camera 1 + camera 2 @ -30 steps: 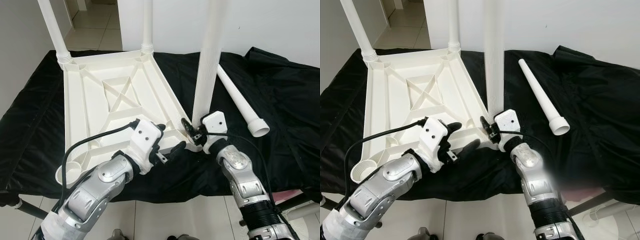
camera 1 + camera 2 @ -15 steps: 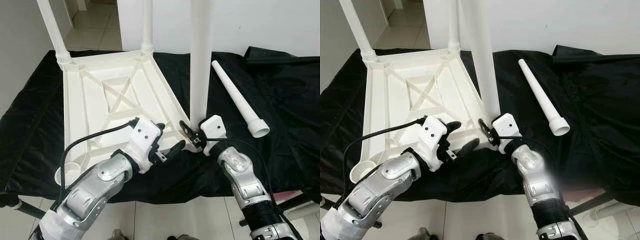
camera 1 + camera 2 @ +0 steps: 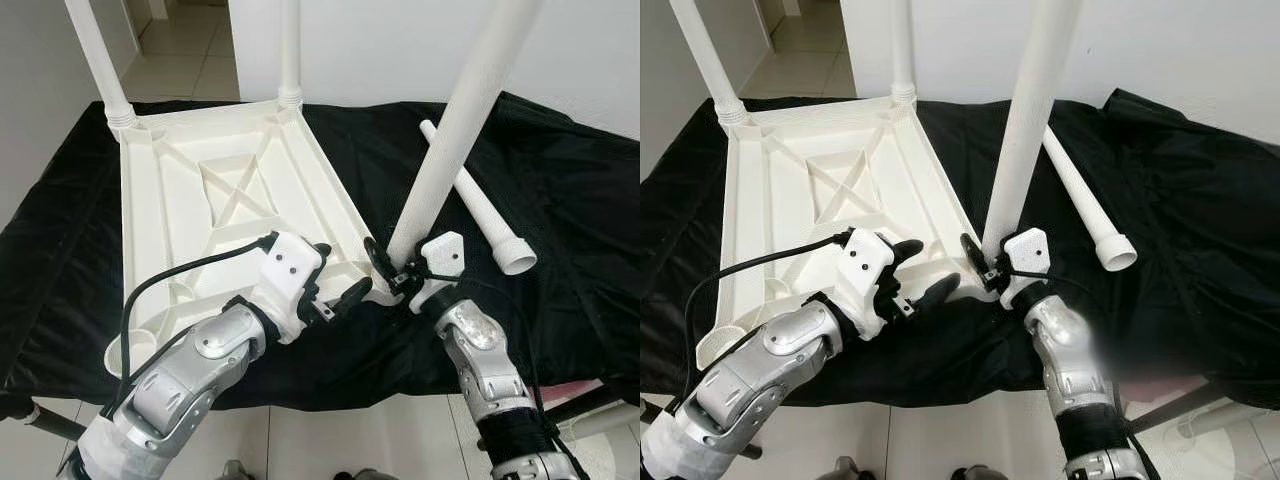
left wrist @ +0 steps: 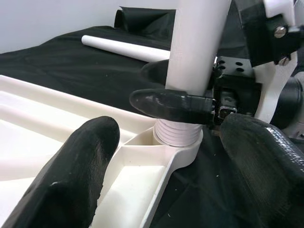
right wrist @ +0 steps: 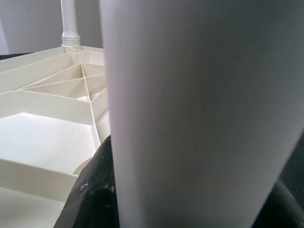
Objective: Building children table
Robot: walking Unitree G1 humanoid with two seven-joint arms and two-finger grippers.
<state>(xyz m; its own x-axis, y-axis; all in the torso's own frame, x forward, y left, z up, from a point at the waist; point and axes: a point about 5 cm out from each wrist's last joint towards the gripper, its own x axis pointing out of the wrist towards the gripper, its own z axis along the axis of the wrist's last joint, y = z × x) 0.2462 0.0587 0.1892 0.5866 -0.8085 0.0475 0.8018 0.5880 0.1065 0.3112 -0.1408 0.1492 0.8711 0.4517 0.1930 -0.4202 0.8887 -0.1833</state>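
The leg [image 3: 455, 130] is clamped low by the right gripper [image 3: 392, 272], threaded end in the tabletop's [image 3: 180, 200] 5 o'clock corner socket [image 4: 178, 145], leaning toward 1 o'clock. It's probably best straightened before twisting. The left gripper [image 3: 335, 300] is spread wide around that corner.

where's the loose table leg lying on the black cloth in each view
Left eye view: the loose leg lies on the black cloth, right of centre, partly behind the tilted leg.
Right eye view: same place, flared end nearest the robot.
Left wrist view: a white bar across the cloth, far behind.
Right wrist view: cannot make it out.
Shared landmark: the tilted leg held by the right gripper.
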